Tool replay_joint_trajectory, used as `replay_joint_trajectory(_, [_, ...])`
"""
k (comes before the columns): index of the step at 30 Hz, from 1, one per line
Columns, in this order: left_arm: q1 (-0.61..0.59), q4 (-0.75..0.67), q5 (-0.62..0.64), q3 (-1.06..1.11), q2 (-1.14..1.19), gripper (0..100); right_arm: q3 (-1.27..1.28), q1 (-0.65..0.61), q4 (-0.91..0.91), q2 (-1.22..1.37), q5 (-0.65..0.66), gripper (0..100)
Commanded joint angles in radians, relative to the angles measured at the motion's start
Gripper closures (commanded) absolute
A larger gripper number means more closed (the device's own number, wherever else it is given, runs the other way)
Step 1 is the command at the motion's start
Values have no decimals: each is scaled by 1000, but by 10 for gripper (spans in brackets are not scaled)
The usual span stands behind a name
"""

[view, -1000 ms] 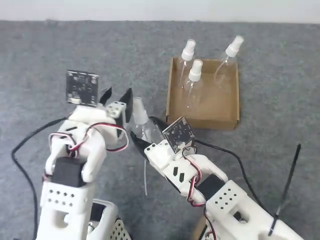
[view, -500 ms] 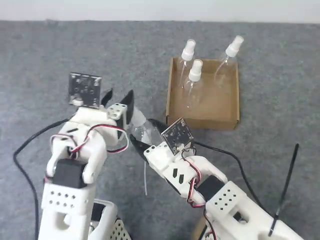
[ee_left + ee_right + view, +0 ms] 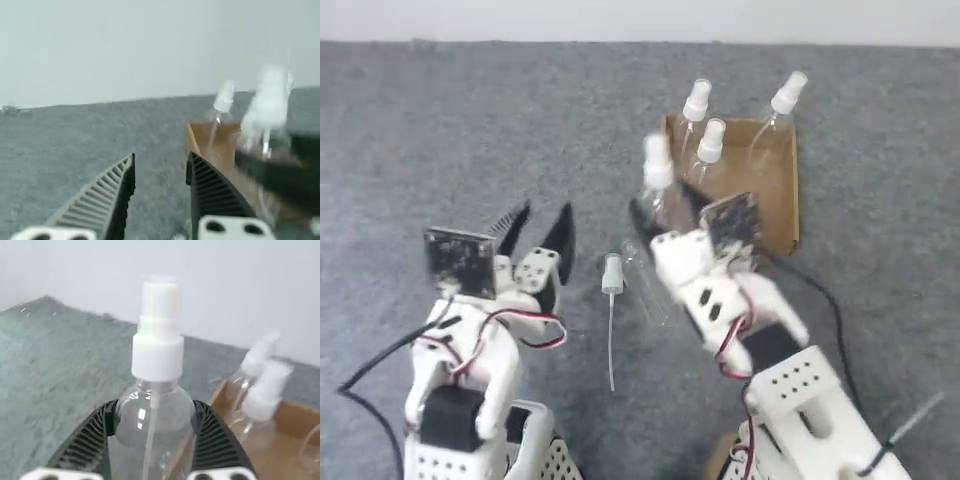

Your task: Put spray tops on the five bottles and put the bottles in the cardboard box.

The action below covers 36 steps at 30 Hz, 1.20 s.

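My right gripper (image 3: 665,212) is shut on a clear bottle (image 3: 152,422) with a white spray top (image 3: 157,347), held upright above the carpet at the near left corner of the cardboard box (image 3: 760,215). Three capped bottles (image 3: 705,150) stand inside the box. A loose spray top (image 3: 612,274) with its long tube lies on the carpet between the arms. A faint clear shape beside it may be a bottle lying down. My left gripper (image 3: 535,222) stands open and empty left of the loose top, its toothed fingers (image 3: 117,192) apart.
Grey carpet (image 3: 470,110) covers the table, with open room to the left and behind the box. The box (image 3: 210,145) has low walls. A black cable (image 3: 820,300) trails right of the right arm.
My right gripper has lifted the capped bottle and carried it toward the box, uncovering the loose spray top on the carpet. The left gripper has drawn back from the bottle.
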Motion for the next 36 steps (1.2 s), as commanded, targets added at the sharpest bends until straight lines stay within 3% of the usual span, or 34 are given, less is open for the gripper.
replay_joint_trajectory(1, [100, -58, -60, 65, -12, 829, -224, 19, 143, -33, -8, 993])
replay_joint_trajectory(5, [173, -77, -63, 96, -15, 755, -315, -18, 234, 13, -6, 993])
replay_joint_trajectory(12, [178, -129, -64, 151, -9, 750, -394, -127, 242, 229, -6, 993])
replay_joint_trajectory(17, [172, -186, -68, 197, -9, 750, -419, -196, 260, 239, 18, 993])
replay_joint_trajectory(25, [172, -187, -101, 202, -9, 753, -431, -194, 467, 120, 87, 993])
replay_joint_trajectory(36, [172, -195, -106, 211, -9, 754, -431, -171, 567, 16, 89, 993])
